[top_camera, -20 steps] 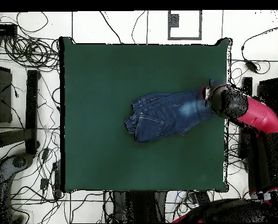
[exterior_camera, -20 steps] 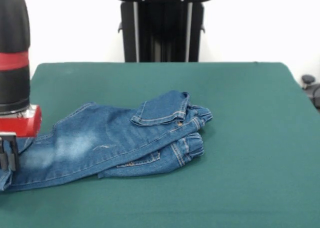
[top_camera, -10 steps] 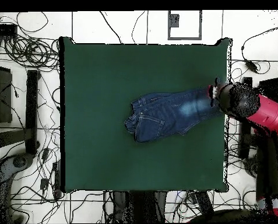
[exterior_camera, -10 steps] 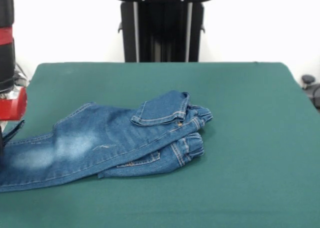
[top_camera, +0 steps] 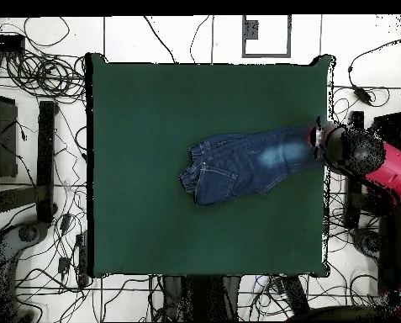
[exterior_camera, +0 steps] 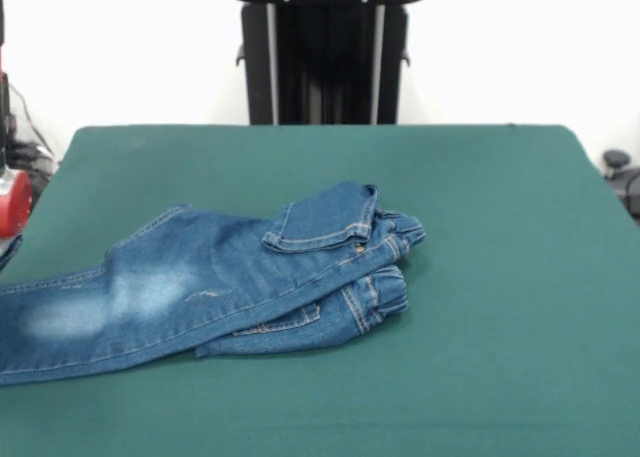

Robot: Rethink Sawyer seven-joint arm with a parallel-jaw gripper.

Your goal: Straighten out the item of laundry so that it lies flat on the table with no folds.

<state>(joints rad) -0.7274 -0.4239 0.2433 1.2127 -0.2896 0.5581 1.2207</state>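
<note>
A: Where is the tool (top_camera: 319,135)?
B: At the right edge of the overhead frame, drawn further outward than a second ago. It is closed, gripping the leg end.
A: And the jeans (exterior_camera: 215,282)?
B: Lower left on the surface (exterior_camera: 500,277) in the front view; legs pulled longer, waist end at frame centre remains folded. Not flat yet.

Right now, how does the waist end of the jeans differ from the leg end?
The waist end is bunched and folded over itself, a pocket flap turned up; the leg end lies stretched out and flatter. The waist end is darker blue with visible orange-tan stitching; the leg end shows faded pale patches. The waist end sits near the middle of the table; the leg end reaches the table's edge, by the hand. Both are the same denim.
</note>
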